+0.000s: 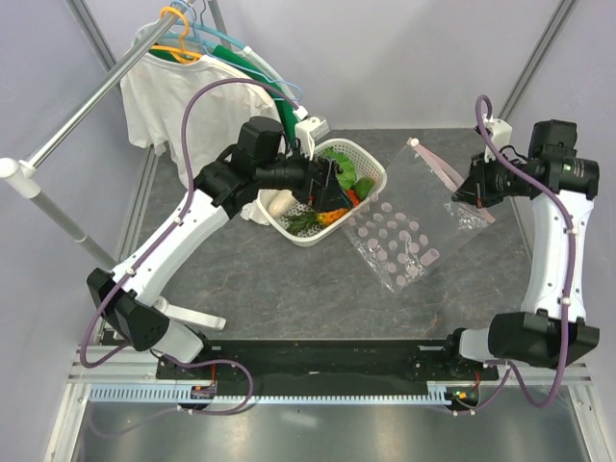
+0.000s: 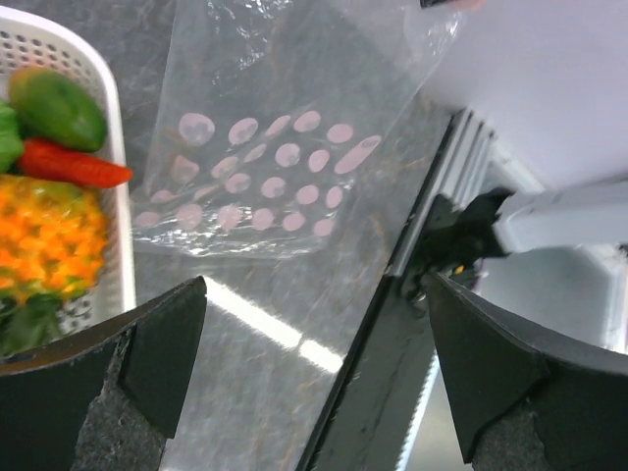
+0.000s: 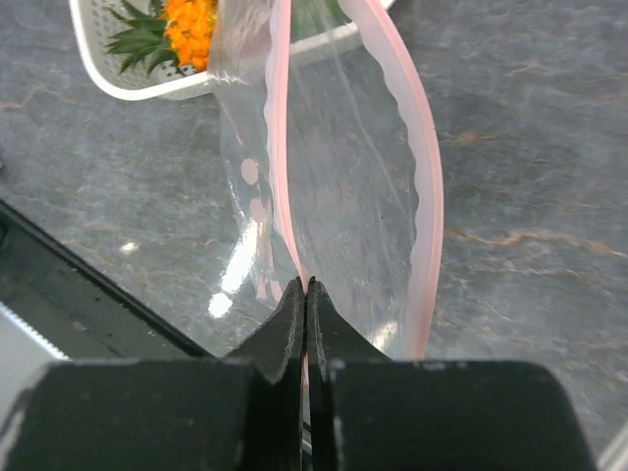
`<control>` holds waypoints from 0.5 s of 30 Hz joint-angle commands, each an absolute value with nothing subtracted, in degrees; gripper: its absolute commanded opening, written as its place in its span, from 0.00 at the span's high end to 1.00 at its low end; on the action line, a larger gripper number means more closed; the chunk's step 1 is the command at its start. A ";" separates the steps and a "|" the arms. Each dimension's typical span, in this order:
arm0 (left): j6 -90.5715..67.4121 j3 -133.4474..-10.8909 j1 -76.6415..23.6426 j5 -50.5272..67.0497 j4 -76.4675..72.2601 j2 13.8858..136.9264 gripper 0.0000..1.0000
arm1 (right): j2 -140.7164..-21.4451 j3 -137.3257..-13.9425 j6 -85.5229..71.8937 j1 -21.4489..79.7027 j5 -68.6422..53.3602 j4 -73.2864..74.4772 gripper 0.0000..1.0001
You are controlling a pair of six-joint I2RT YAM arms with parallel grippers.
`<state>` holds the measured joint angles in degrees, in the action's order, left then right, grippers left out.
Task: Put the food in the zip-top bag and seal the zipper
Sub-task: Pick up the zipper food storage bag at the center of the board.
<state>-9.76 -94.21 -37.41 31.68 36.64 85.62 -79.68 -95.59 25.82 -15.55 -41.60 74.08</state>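
While the right gripper (image 3: 307,294) pinches one lip of the zipper (image 3: 278,147), holding up the bag (image 1: 399,241) beside the basket (image 1: 375,168) of food (image 1: 332,214), and the left gripper (image 2: 314,294) hangs spread, slick film may slip, collapsing the mouth.

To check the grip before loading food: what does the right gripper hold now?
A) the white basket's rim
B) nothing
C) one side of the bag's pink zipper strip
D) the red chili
C: the right wrist view shows the right gripper shut on one side of the zipper of the zip-top bag.
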 commanded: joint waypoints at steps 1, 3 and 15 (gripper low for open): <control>-28.71 -91.15 -37.44 35.77 20.68 86.48 0.00 | -73.05 -94.49 21.71 -14.86 -36.31 68.40 1.00; -34.07 -90.52 -37.53 38.13 14.86 88.58 0.00 | -71.12 -92.82 20.48 -14.15 -33.67 67.07 1.00; -45.17 -101.34 -39.90 31.99 20.92 101.86 0.00 | -60.12 -69.36 -2.36 4.21 -25.66 46.60 1.00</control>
